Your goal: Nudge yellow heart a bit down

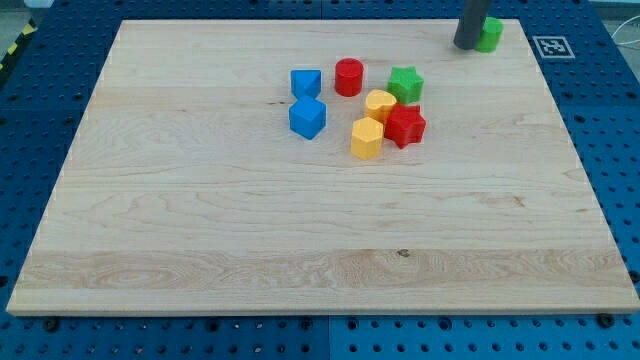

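The yellow heart lies in a cluster at the board's upper middle. It touches the green star above right and the red star below right. A second yellow block, six-sided, sits just below the heart. My tip is far off at the view's top right, touching the left side of a small green block. The tip is well above and to the right of the heart, apart from the cluster.
A red cylinder stands left of the green star. Two blue blocks sit one above the other at the cluster's left. The wooden board lies on a blue perforated table.
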Controlling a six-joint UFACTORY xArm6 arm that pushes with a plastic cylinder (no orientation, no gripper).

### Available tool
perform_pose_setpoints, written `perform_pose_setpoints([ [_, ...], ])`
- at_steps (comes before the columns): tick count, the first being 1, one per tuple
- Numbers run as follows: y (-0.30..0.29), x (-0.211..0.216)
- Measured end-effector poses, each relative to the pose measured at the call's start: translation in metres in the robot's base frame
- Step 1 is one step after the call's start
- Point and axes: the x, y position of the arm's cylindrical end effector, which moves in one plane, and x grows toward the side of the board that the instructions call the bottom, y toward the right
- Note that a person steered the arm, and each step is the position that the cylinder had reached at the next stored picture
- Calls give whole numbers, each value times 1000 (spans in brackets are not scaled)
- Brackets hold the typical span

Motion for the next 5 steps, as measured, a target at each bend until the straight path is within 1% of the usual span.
perform_pose_setpoints([
  [2,13,-13],
  [3,-7,-11],
  [4,-85,1],
  [5,-142,28],
])
